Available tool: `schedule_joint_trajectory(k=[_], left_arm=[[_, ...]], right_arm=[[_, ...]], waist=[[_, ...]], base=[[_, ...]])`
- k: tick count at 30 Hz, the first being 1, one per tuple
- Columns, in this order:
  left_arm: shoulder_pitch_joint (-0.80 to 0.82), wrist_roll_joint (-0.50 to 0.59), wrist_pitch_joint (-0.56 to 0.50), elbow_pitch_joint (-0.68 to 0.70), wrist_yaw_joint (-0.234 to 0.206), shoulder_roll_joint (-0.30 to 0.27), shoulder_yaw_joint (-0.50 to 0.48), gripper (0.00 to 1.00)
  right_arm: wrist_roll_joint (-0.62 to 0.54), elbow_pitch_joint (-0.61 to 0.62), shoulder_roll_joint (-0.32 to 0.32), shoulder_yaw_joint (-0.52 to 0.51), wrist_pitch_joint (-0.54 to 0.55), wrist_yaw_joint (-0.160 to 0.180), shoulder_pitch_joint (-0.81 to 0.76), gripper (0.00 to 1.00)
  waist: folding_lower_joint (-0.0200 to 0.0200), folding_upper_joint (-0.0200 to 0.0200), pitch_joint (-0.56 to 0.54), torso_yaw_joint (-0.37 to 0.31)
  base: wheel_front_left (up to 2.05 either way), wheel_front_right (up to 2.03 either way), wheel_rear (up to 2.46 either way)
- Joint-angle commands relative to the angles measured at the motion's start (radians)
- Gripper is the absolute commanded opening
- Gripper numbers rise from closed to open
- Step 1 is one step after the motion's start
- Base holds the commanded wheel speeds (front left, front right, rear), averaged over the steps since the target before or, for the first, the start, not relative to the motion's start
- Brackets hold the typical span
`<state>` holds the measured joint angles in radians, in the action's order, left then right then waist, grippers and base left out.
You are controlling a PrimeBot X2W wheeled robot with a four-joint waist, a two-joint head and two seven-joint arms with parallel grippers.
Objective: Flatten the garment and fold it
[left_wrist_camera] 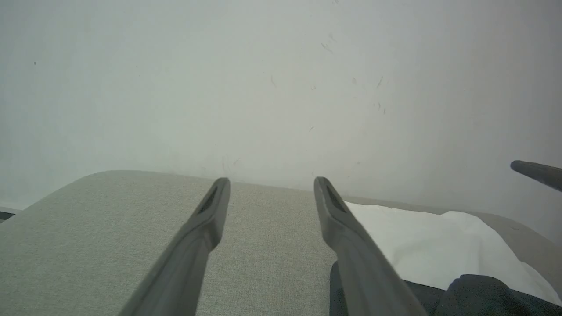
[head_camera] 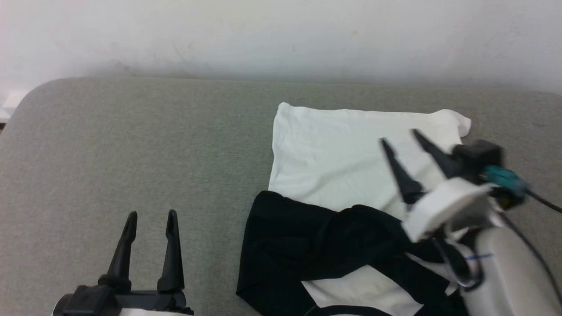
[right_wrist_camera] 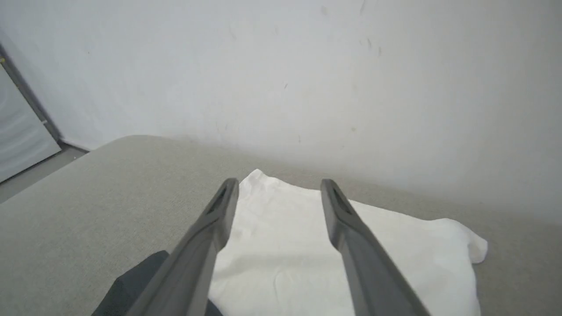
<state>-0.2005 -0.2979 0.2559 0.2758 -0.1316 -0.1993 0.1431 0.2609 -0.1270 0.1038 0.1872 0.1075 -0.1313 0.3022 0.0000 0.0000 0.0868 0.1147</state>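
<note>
Garment point(head_camera: 333, 158) on worktop point(head_camera: 131, 140) right half, white hem near far edge, black sleeves bunched nearer; R end effector point(head_camera: 399, 136) wide, empty, above it; L end effector point(head_camera: 152, 214) wide over bare left area

Worktop point(head_camera: 131, 153): grey-green woven cloth cover, flat, rounded corner at far left. Wall point(head_camera: 281, 35): white, directly behind the worktop's far edge, with faint grey scuffing low down and small dark flecks higher up in both wrist views. Right wrist view, left edge: pale panel point(right_wrist_camera: 17, 140), dark frame strip point(right_wrist_camera: 30, 101) beside it, grey floor point(right_wrist_camera: 39, 171) below, past the worktop's end.
</note>
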Motion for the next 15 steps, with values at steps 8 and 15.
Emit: schedule_joint_trajectory(k=[8,15], left_arm=[[-0.003,0.013,0.005,0.025,0.017,-0.006,-0.002,1.00],[-0.040,0.084,0.006,0.012,0.026,0.004,-0.012,1.00]], right_arm=[[-0.160,0.320,-0.046,-0.353,-0.103,0.001,-0.274,1.00],[-0.093,0.319,-0.053,-0.436,-0.230,0.001,-0.443,1.00]], waist=[[0.0000,0.0000,-0.006,-0.070],[0.0000,0.0000,-0.007,-0.107]], base=[[0.00,0.00,0.00],[0.00,0.00,0.00]])
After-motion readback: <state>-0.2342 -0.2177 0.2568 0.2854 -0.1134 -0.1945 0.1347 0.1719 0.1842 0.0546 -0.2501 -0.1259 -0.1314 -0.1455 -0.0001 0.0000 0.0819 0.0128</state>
